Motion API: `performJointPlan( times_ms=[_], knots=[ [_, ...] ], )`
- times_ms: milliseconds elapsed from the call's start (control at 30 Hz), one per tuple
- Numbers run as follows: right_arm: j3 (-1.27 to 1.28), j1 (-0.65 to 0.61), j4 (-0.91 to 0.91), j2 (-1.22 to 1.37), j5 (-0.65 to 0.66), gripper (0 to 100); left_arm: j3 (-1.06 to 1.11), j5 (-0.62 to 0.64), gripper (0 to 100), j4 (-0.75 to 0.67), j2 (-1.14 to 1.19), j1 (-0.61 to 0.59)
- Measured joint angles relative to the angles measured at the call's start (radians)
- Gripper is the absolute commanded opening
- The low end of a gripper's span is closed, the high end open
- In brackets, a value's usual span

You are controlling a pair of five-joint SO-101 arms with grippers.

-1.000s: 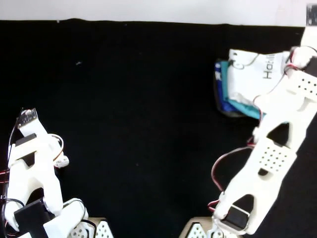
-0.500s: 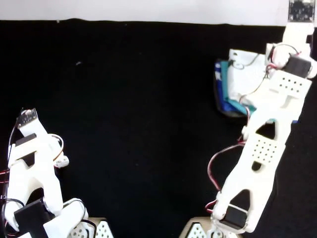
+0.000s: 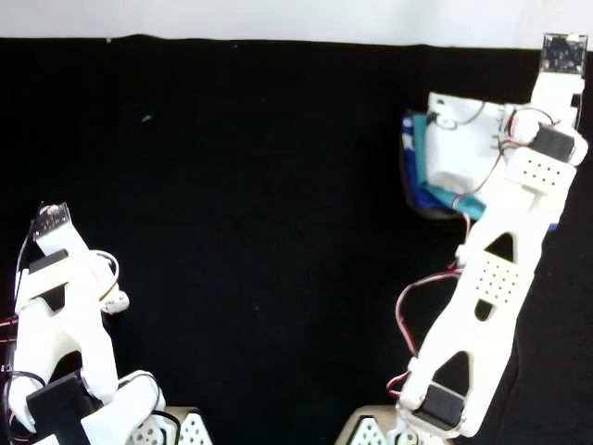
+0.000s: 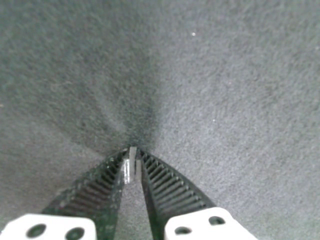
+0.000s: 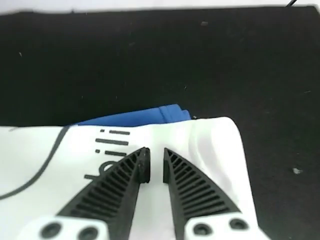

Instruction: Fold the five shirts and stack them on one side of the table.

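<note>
Since a second ago the right arm (image 3: 500, 278) has swung left and lowered its wrist over the stack, while the stack itself and the left arm (image 3: 56, 315) have kept their places. Its right end effector (image 5: 154, 161) hangs with jaws a narrow slit apart, pinching nothing, directly above the white folded fabric shirt (image 5: 210, 145) that tops the stack. The shirt's rounded folded corner lies just beyond the jaw tips. A blue folded shirt (image 5: 140, 117) and a teal folded shirt (image 3: 420, 148) peek out beneath the white one. The stack rests on the black cloth-covered counter (image 3: 278, 185). Well apart from the stack, the left end effector (image 4: 131, 152) is pressed together on nothing, so the right arm is plainly nearer for any last tidying.
</note>
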Motion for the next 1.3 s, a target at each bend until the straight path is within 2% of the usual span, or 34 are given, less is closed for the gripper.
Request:
performJointPlan(
  times_ms=[233,433,633,900,1033,1167,1300],
  knots=[
    [-0.003,-0.038,0.272,-0.239,0.000,5.3,0.000,0.000,1,0.000,0.000,0.000],
    [-0.009,-0.106,0.532,-0.265,0.014,5.1,0.000,0.000,1,0.000,0.000,0.000],
    [0.104,-0.126,0.554,-0.313,0.028,5.1,0.000,0.000,1,0.000,0.000,0.000],
    [0.667,-0.147,0.551,-0.566,0.028,0.9,0.000,0.000,1,0.000,0.000,0.000],
    [0.872,-0.163,0.468,-0.582,0.028,0.8,0.000,0.000,1,0.000,0.000,0.000],
    [0.928,-0.163,0.404,-0.586,0.028,0.8,0.000,0.000,1,0.000,0.000,0.000],
    [0.885,-0.161,0.423,-0.666,0.028,1.2,0.000,0.000,1,0.000,0.000,0.000]
  ],
)
